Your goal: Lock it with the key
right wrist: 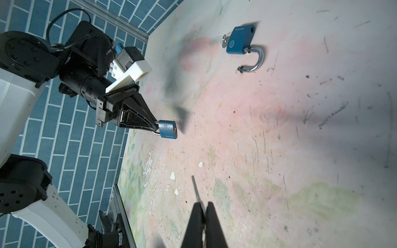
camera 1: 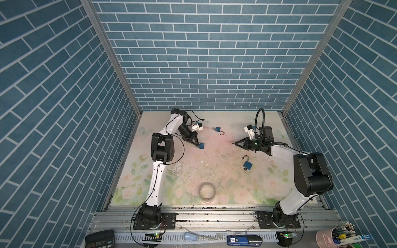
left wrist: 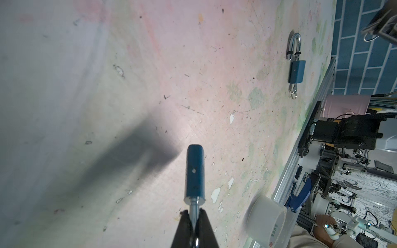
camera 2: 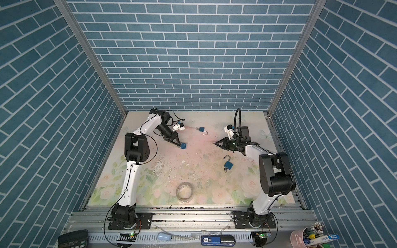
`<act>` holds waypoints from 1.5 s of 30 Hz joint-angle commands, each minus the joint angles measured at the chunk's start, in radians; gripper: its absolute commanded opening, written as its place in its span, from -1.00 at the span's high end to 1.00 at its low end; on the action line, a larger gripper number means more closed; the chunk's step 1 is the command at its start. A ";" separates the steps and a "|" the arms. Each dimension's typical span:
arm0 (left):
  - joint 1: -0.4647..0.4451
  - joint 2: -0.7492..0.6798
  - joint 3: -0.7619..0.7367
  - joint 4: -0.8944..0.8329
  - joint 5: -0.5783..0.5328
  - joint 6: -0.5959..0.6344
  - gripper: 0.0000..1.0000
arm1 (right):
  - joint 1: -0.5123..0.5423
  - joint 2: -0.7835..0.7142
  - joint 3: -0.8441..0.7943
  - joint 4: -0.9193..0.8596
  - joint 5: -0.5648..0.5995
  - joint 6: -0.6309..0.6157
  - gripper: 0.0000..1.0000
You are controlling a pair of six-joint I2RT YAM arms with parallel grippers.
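A small blue padlock point(camera 1: 201, 146) point(camera 2: 183, 146) hangs above the mat with my left gripper point(camera 1: 197, 145) point(left wrist: 194, 216) shut on its silver shackle point(left wrist: 194, 206). In the right wrist view that padlock point(right wrist: 168, 129) turns its keyhole end toward my right gripper. My right gripper point(camera 1: 235, 143) point(right wrist: 204, 207) is shut on the key point(right wrist: 196, 189), whose thin metal blade sticks out past the fingertips. In both top views the key tip point(camera 2: 213, 142) points left at the held padlock, with a wide gap of bare mat between them.
Two more blue padlocks with open shackles lie on the floral mat: one at the back point(camera 1: 218, 129) point(right wrist: 240, 40), one at the right point(camera 1: 247, 165) point(left wrist: 297, 70), each with a key in it. A tape roll point(camera 1: 206, 191) stands near the front edge.
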 commanded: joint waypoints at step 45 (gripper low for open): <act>0.089 0.015 -0.044 0.094 -0.100 -0.082 0.20 | 0.168 0.220 0.250 0.031 0.027 0.046 1.00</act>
